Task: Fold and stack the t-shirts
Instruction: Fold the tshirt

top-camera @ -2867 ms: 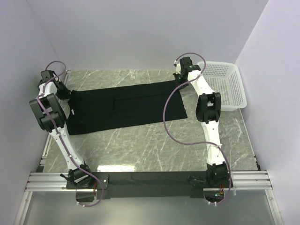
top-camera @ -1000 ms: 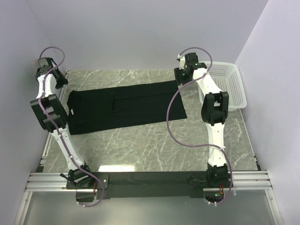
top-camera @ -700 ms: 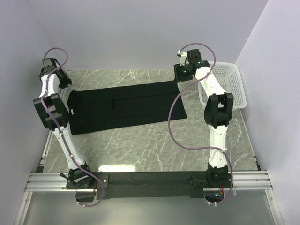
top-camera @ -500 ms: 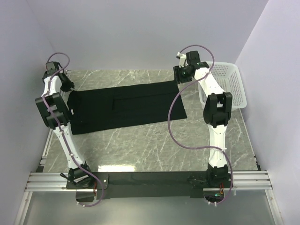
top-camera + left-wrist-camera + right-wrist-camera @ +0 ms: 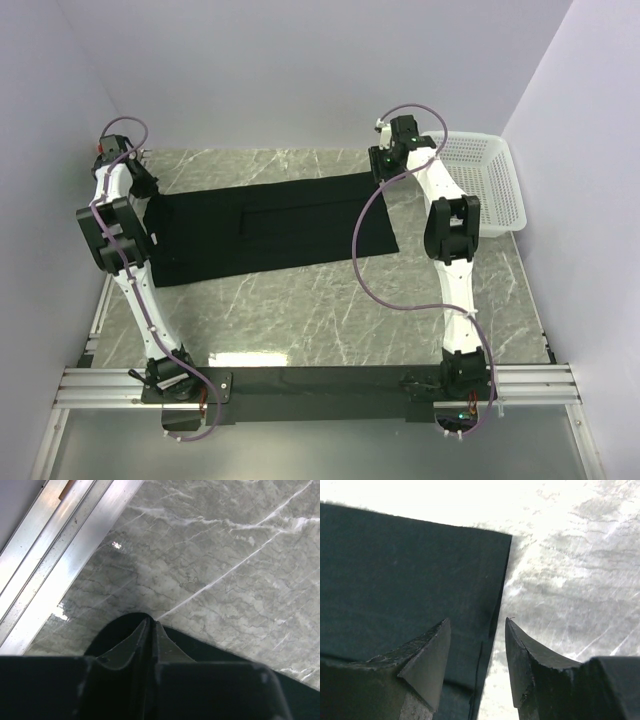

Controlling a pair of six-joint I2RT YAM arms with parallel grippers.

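The black t-shirt (image 5: 270, 225) lies folded into a long flat band across the far half of the table. My left gripper (image 5: 146, 192) is down at the band's far left corner. In the left wrist view its jaws stand pressed together (image 5: 151, 622), with the t-shirt's (image 5: 210, 647) edge bunched up around the tips. My right gripper (image 5: 381, 172) hovers over the far right corner. In the right wrist view it is open (image 5: 476, 621) and straddles the t-shirt's (image 5: 405, 570) right edge, with nothing pinched. No logo shows.
A white perforated basket (image 5: 480, 185) stands at the far right, beside the right arm. An aluminium rail (image 5: 60, 565) runs along the table's left edge, close to my left gripper. Grey marble table (image 5: 330, 310) lies bare in front of the shirt.
My left gripper has come down onto the shirt's far left corner and its jaws have closed. The right gripper shifted slightly near the far right corner and opened.
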